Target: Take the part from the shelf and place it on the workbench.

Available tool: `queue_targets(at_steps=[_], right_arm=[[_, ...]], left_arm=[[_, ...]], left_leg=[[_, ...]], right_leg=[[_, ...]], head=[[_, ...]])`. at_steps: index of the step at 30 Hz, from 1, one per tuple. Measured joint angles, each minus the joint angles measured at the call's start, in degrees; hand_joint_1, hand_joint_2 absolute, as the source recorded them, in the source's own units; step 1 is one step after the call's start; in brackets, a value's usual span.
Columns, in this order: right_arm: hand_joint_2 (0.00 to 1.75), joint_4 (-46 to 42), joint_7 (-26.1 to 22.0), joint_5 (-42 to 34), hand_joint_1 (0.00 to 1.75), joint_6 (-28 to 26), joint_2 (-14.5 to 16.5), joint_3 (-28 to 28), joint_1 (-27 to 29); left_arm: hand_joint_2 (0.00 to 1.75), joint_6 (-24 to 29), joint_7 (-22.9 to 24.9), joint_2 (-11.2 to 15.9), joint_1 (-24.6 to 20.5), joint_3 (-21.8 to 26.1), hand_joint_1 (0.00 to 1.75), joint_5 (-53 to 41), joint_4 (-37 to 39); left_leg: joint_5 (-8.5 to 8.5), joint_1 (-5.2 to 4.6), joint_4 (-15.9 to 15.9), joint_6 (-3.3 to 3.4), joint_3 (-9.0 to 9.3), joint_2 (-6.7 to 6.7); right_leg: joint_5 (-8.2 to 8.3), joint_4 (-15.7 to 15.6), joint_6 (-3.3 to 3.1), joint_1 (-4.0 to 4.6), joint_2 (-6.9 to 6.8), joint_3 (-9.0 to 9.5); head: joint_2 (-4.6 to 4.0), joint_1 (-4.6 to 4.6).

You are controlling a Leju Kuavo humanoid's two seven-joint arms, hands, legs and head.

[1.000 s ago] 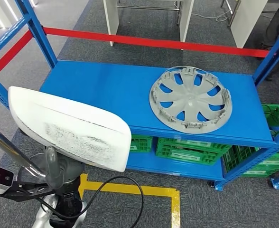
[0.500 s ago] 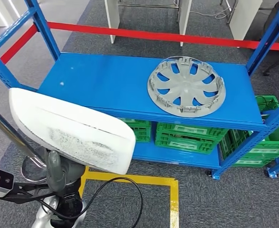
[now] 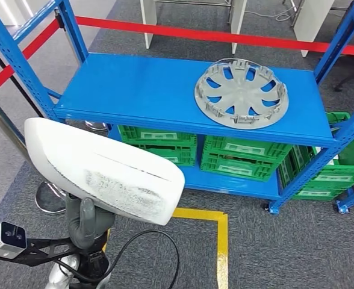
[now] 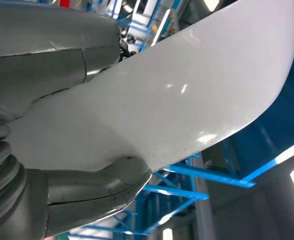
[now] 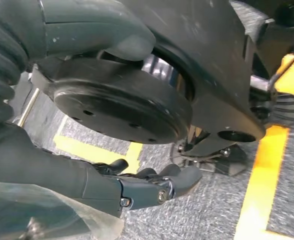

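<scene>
- left hand [image 4: 43, 125] grips the white part [image 3: 102, 171], thumb on one face and fingers on the other; in the head view the hand [image 3: 86, 220] sits under the part's near edge.
- right hand [image 5: 100, 185] hangs above the floor, fingers loosely apart, holding nothing.
- the white part is held in the air, tilted, well short of the blue shelf [image 3: 143, 90]; its far tip overlaps the shelf's front edge in the picture.
- a grey wheel cover [image 3: 241, 93] lies flat on the shelf's right half; the left half is bare blue.
- green crates [image 3: 243, 158] fill the lower level.
- grey carpet [image 3: 279, 253] with yellow floor tape [image 3: 221, 241] lies between robot and shelf.
</scene>
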Motion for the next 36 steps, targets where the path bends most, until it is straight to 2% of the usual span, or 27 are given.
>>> queue_targets(at_steps=[1, 3, 4, 5, 7, 8, 9, 10, 11, 12, 14, 15, 16, 17, 18, 20, 22, 23, 24, 25, 26, 27, 29, 31, 33, 34, 36], right_arm=[[1.75, 0.0, 0.0, 0.3, 0.0, 0.0, 0.0, 0.2, 0.2], [1.75, 0.1, 0.3, 0.9, 0.0, 0.2, 0.0, 0.7, 0.3], [1.75, 0.1, 0.4, 1.3, 0.0, 0.2, -0.1, 0.9, 0.3], [1.75, 0.1, 0.6, 1.7, 0.0, 0.3, -0.1, 1.2, 0.3], [1.75, 0.2, 0.8, 2.5, 0.0, 0.4, -0.3, 1.7, 0.3], [1.75, 0.2, 0.9, 2.9, 0.0, 0.4, -0.4, 2.0, 0.3], [1.75, 0.2, 1.0, 3.2, 0.0, 0.4, -0.6, 2.2, 0.3], [1.75, 0.2, 1.0, 3.5, 0.0, 0.4, -0.7, 2.5, 0.3], [1.75, 0.2, 1.0, 3.8, 0.0, 0.4, -0.8, 2.7, 0.2], [1.75, 0.2, 1.1, 4.2, 0.0, 0.4, -0.9, 3.0, 0.2], [1.75, 0.2, 1.3, 4.9, 0.0, 0.4, -1.1, 3.5, 0.1], [1.75, 0.2, 1.4, 5.3, 0.0, 0.4, -1.2, 3.8, 0.0], [1.75, 0.2, 1.4, 5.5, 0.0, 0.4, -1.3, 4.1, 0.0], [1.75, 0.2, 1.4, 5.7, 0.0, 0.4, -1.4, 4.4, -0.1], [1.75, 0.2, 1.4, 5.9, 0.0, 0.4, -1.6, 4.6, -0.2], [1.75, 0.2, 1.3, 6.1, 0.0, 0.4, -1.8, 4.9, -0.3], [1.75, 0.2, 1.0, 6.0, 0.0, 0.2, -1.9, 5.1, -0.5], [1.75, 0.1, 0.7, 5.9, 0.0, 0.2, -2.0, 5.2, -0.7], [1.75, 0.1, 0.6, 5.8, 0.0, 0.0, -2.1, 5.2, -0.9], [1.75, 0.1, 0.5, 5.8, 0.0, -0.1, -2.1, 5.2, -1.0], [1.75, 0.1, 0.5, 5.8, 0.0, -0.3, -2.1, 5.2, -1.0], [1.75, 0.1, 0.6, 5.9, 0.0, -0.5, -2.1, 5.2, -1.0], [1.75, 0.2, 0.7, 6.0, 0.0, -0.6, -2.1, 5.3, -0.6], [1.75, 0.2, 0.7, 6.0, 0.0, -0.6, -2.1, 5.3, -0.4], [1.75, 0.3, 0.7, 6.0, 0.0, -0.5, -2.0, 5.3, -0.5], [1.75, 0.3, 0.7, 6.0, 0.0, -0.5, -2.0, 5.3, -0.6], [1.75, 0.3, 0.6, 6.1, 0.0, -0.6, -1.9, 5.3, -0.5]], left_arm=[[1.75, 0.3, -0.3, 0.0, 0.0, -0.1, 1.75, -0.8, 0.0], [1.75, 1.3, -0.6, 0.1, 0.2, -0.4, 1.75, -1.8, 0.0], [1.75, 2.1, -0.5, 0.2, 0.3, -0.5, 1.75, -2.2, 0.0], [1.75, 3.0, -0.4, 0.2, 0.3, -0.6, 1.75, -2.8, 0.0], [1.75, 5.7, -0.1, 0.3, 0.6, -0.7, 1.75, -4.8, 0.1], [1.75, 7.3, 0.0, 0.5, 0.8, -0.8, 1.75, -6.0, 0.2], [1.75, 8.6, 0.1, 0.7, 1.1, -0.8, 1.75, -7.2, 0.3], [1.75, 9.9, 0.1, 0.9, 1.4, -0.8, 1.75, -8.4, 0.5], [1.75, 11.0, 0.1, 1.1, 1.7, -0.9, 1.75, -9.5, 0.6], [1.75, 12.1, 0.1, 1.2, 1.9, -0.9, 1.75, -10.7, 0.7], [1.75, 14.4, 0.1, 1.5, 2.1, -1.0, 1.75, -13.1, 0.9], [1.75, 15.2, 0.1, 1.7, 2.3, -1.1, 1.75, -13.8, 0.9], [1.75, 15.8, 0.0, 1.8, 2.6, -1.2, 1.75, -14.1, 0.9], [1.75, 16.4, 0.0, 1.9, 2.9, -1.2, 1.75, -14.2, 0.9], [1.75, 16.9, 0.1, 2.0, 3.2, -1.1, 1.75, -14.2, 0.9], [1.75, 17.9, 0.4, 2.1, 3.4, -1.1, 1.75, -14.0, 0.9], [1.75, 18.3, 1.1, 2.2, 3.5, -1.2, 1.75, -13.5, 0.9], [1.75, 18.7, 1.5, 2.2, 3.5, -1.3, 1.75, -13.3, 0.9], [1.75, 19.5, 1.7, 2.3, 3.6, -1.4, 1.75, -13.2, 0.9], [1.75, 20.9, 1.7, 2.3, 3.6, -1.4, 1.75, -13.4, 0.9], [1.75, 22.8, 1.5, 2.3, 3.6, -1.4, 1.75, -14.0, 0.9], [1.75, 24.6, 1.3, 2.3, 3.5, -1.4, 1.75, -14.6, 0.9], [1.75, 27.2, 1.0, 2.1, 3.3, -1.4, 1.75, -15.7, 0.9], [1.75, 28.0, 0.8, 1.9, 3.0, -1.6, 1.75, -16.1, 0.9], [1.75, 28.8, 0.7, 1.9, 3.0, -1.9, 1.75, -16.4, 0.9], [1.75, 29.2, 0.6, 1.9, 3.0, -2.0, 1.75, -16.4, 0.9], [1.75, 28.4, 0.6, 2.1, 2.6, -2.5, 1.75, -15.1, 0.8]], left_leg=[[0.56, -0.07, 0.1, -0.27, -0.4, -0.31], [1.07, 0.05, 0.3, -0.82, -0.91, -0.88], [0.13, 0.14, 1.1, -1.17, -1.24, -0.86], [-1.82, 0.26, 3.1, -1.54, -1.89, -0.67], [-7.0, 0.53, 10.2, -2.29, -3.82, -0.1], [-8.73, 0.67, 13.8, -2.56, -4.65, 0.03], [-9.29, 0.8, 16.1, -2.72, -4.8, 0.13], [-8.77, 0.9, 16.3, -2.77, -3.95, 0.26], [-7.48, 0.96, 14.1, -2.7, -2.03, 0.54], [-5.95, 0.95, 10.3, -2.48, 0.65, 1.28], [-4.47, 0.56, 2.7, -1.76, 5.41, 3.43], [-4.43, 0.34, 0.6, -1.39, 6.49, 4.18], [-4.76, 0.14, -0.2, -1.04, 6.74, 4.34], [-4.82, 0.16, -0.5, -0.7, 6.57, 3.91], [-4.8, 0.31, -0.9, -0.35, 6.49, 3.43], [-4.57, 0.67, -1.5, 0.37, 6.34, 2.43], [-4.25, 0.71, -1.6, 0.86, 5.95, 1.55], [-4.14, 0.64, -1.5, 1.02, 5.72, 1.08], [-4.07, 0.58, -1.5, 1.09, 5.57, 0.56], [-4.04, 0.54, -1.3, 1.12, 5.47, -0.05], [-4.03, 0.53, -1.1, 1.11, 5.43, -0.74], [-4.07, 0.56, -0.9, 1.03, 5.41, -1.48], [-4.16, 0.53, -0.1, 0.62, 4.95, -3.04], [-3.93, 0.49, 0.7, -0.13, 3.78, -4.38], [-3.5, 0.57, 1.0, -0.9, 2.83, -5.38], [-3.66, 0.54, 1.3, -1.24, 2.51, -4.9], [-5.56, 0.48, 4.6, -1.89, 0.95, -2.33]], right_leg=[[-0.68, -1.6, -0.24, 0.07, 0.01, 0.7], [-0.57, -2.1, -1.05, -0.04, -1.06, 0.1], [-0.23, -2.1, -1.51, -0.11, -1.63, -0.12], [0.14, -2.2, -1.89, -0.22, -2.29, -0.39], [0.72, -2.1, -2.18, -0.17, -3.49, -1.03], [0.99, -2.1, -2.16, -0.14, -4.09, -1.37], [1.2, -2.0, -2.12, -0.11, -4.69, -1.65], [1.36, -2.0, -2.07, -0.1, -5.3, -1.88], [1.45, -1.9, -2.02, -0.07, -5.89, -1.87], [1.5, -1.9, -1.96, -0.02, -6.47, -1.74], [1.53, -1.7, -1.61, 0.27, -7.51, -1.54], [1.57, -1.7, -1.34, 0.42, -7.97, -1.52], [1.63, -1.6, -1.03, 0.54, -8.44, -1.59], [1.66, -1.6, -0.71, 0.59, -8.92, -1.54], [1.36, -1.5, -0.37, 0.58, -8.7, -1.68], [-0.54, 0.8, 0.2, 0.49, -6.35, -2.99], [-4.07, 7.6, 0.44, 0.38, -3.58, -6.43], [-5.6, 11.7, 0.48, 0.38, -3.11, -8.43], [-6.31, 14.8, 0.53, 0.39, -2.91, -9.9], [-5.88, 15.9, 0.56, 0.38, -2.84, -10.4], [-4.34, 14.8, 0.59, 0.31, -2.78, -9.83], [-2.04, 11.7, 0.62, 0.17, -2.48, -8.37], [1.17, 4.7, 0.74, -0.33, 0.08, -5.27], [1.23, 1.4, 0.54, -0.59, 2.1, -3.87], [0.97, 0.9, -0.02, -0.58, 1.31, -3.7], [1.13, 0.9, -0.26, -0.64, 0.68, -3.7], [1.21, 0.8, -0.83, -0.78, -0.96, -3.56]], head=[[0.0, -0.01], [0.0, -0.05], [0.0, -0.13], [0.0, -0.22], [0.0, -0.39], [0.0, -0.42], [0.0, -0.4], [0.0, -0.41], [0.0, -0.42], [0.0, -0.41], [0.0, -0.38], [0.0, -0.36], [0.0, -0.35], [0.0, -0.34], [0.0, -0.33], [0.0, -0.17], [0.0, 0.06], [0.0, 0.14], [0.0, 0.15], [0.0, 0.16], [0.0, 0.15], [0.0, 0.15], [0.0, 0.15], [0.0, 0.15], [0.0, 0.16], [0.0, 0.11], [0.0, -0.3]])
